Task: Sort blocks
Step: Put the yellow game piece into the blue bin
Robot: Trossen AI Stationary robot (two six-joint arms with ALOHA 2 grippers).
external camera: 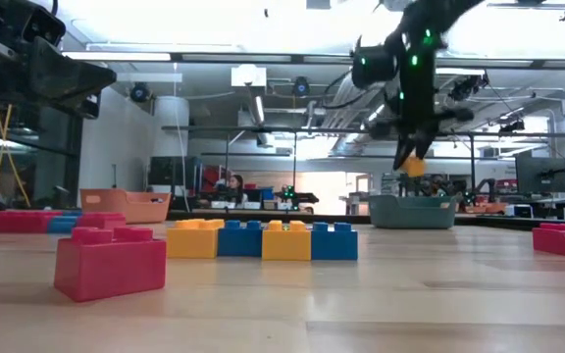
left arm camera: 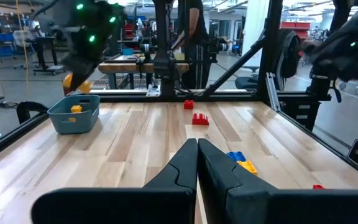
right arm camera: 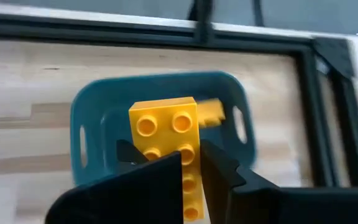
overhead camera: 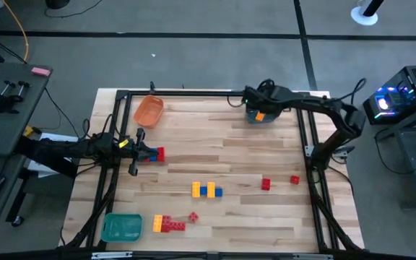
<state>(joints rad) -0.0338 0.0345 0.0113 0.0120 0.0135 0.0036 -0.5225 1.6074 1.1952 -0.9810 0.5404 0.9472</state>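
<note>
My right gripper [right arm camera: 169, 152] hangs over the blue tray [right arm camera: 92, 124] at the table's far right, shut on a yellow block [right arm camera: 165, 121]. In the low view the block [external camera: 415, 167] is above the tray [external camera: 412, 211]. Another yellow block [right arm camera: 211, 112] lies in the tray. On the table lie a yellow-and-blue row [overhead camera: 206, 190], two red blocks [overhead camera: 266, 183] [overhead camera: 295, 180], a yellow-red cluster [overhead camera: 168, 224] and a red block [overhead camera: 159, 154]. That red block is just in front of my left gripper [overhead camera: 137, 152], which is shut at the left side. My right gripper pinches the yellow block's two long sides [right arm camera: 190, 155] between its two fingers, at the end nearer the wrist. The fingers slant down from above and lie along the block. The block juts out past the fingertips, studs up, clear above the blue tray.
An orange tray [overhead camera: 149, 110] stands at the far left and a green tray [overhead camera: 121, 227] at the near left. A black frame [overhead camera: 193, 92] runs round the table's edges. Bare wood lies between the trays in the middle.
</note>
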